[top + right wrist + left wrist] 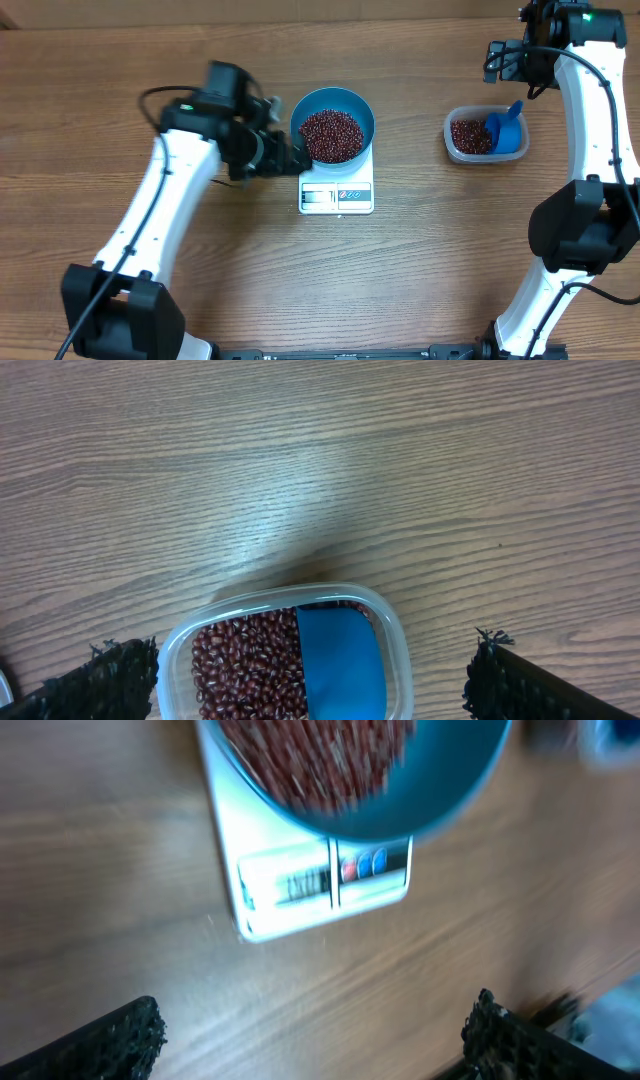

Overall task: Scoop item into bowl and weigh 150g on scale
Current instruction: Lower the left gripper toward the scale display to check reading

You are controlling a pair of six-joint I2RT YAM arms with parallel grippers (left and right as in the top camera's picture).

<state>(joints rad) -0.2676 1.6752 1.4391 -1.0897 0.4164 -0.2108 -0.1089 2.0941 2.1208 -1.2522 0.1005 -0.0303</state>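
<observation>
Bowl (333, 100) of beans (331, 135) sits on scale (336, 196). My left gripper (315, 1042), jaws spread, empty, just left of scale, nearer. My right gripper (312, 678), spread, well right of scale, over tub (448, 138) holding scoop (505, 130).

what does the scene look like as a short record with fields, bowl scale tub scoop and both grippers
bowl: blue, on the scale, holding beans
scale: white, display too blurred to read
tub: clear, to the right of the scale, more beans inside
scoop: blue, lying in the tub
left gripper: open, empty, beside the bowl
right gripper: open, empty, near the tub
</observation>
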